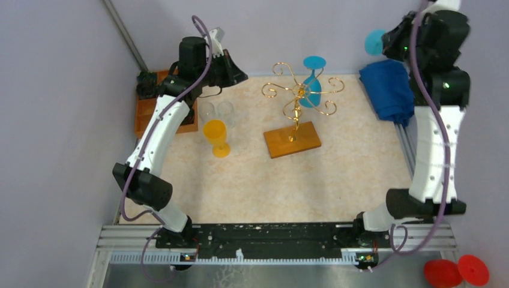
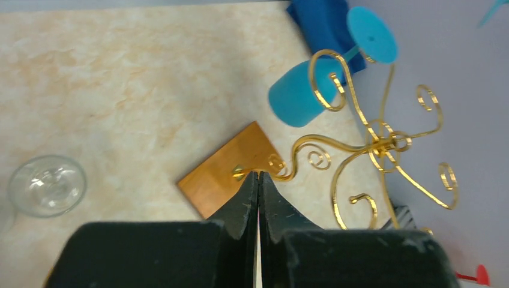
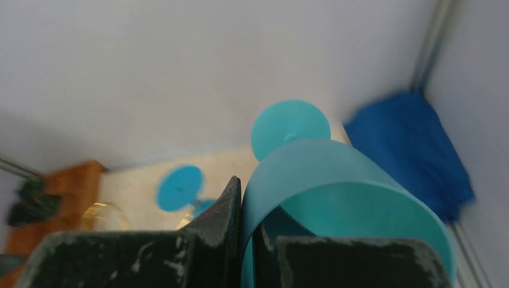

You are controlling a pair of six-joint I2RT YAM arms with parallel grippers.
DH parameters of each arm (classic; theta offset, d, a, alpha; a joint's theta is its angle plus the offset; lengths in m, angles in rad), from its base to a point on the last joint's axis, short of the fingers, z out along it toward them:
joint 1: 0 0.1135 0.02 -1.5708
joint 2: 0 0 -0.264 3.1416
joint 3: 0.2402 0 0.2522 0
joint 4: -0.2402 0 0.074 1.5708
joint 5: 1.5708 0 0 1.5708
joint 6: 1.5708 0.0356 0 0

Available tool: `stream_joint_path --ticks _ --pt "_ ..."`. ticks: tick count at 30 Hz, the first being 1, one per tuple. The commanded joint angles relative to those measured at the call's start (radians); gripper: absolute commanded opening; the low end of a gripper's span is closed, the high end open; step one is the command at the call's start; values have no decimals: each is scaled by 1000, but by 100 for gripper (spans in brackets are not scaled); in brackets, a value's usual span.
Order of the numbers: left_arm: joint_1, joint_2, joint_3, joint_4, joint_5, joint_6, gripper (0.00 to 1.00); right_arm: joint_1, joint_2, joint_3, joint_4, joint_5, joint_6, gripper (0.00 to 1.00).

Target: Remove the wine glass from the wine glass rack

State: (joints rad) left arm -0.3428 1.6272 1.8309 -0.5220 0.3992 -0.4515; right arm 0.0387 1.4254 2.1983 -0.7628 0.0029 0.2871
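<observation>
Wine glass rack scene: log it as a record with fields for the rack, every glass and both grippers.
wine glass rack: gold wire stand on a wooden base, mid-table
hanging blue glass: on a far rack arm, foot uppermost
teal glass: off the rack, held aloft near the far right corner
right gripper: shut on the teal glass's rim
left gripper: shut, empty
yellow glass: upright, left of the rack
clear glasses: behind the yellow glass
blue cloth: far right

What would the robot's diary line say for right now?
right tool: shut on wine glass rim, off rack | left tool: shut, empty | rack: another blue glass hanging
</observation>
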Motion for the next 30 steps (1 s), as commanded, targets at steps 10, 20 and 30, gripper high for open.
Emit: stream_joint_path --ticks 10,20,30 --pt "-10 -20 33 -92 -125 111 7 -147 494 89 -383 -78 -197 0" --pt "-10 -13 -20 -34 -83 92 4 -145 570 -111 -191 -80 -186 0" --pt "-9 -4 -34 -22 -72 92 4 -110 664 -159 -132 -11 -185 0"
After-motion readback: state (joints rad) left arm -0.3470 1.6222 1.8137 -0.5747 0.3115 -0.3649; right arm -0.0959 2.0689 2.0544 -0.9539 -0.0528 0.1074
